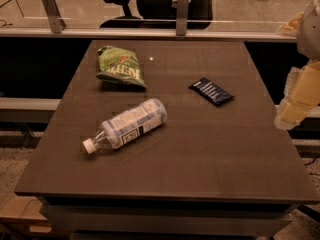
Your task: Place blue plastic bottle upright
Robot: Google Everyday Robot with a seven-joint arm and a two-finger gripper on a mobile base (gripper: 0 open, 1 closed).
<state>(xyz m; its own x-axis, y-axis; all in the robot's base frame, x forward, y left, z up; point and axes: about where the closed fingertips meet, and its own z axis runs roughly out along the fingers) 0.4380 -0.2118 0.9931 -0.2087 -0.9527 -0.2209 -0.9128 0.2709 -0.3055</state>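
Observation:
The blue plastic bottle [127, 125] lies on its side at the left middle of the dark brown table [200, 159]. Its white cap points to the near left and its base to the far right. It is clear, with a pale blue-white label with dark print. My gripper [285, 120] hangs at the right edge of the view, beside the table's right edge, at the end of a pale arm. It is far to the right of the bottle and touches nothing.
A green crinkled snack bag [120, 66] lies at the far left of the table. A small flat dark blue packet [211, 91] lies right of centre. A glass railing with metal posts [181, 11] and an office chair [150, 1] stand behind the table.

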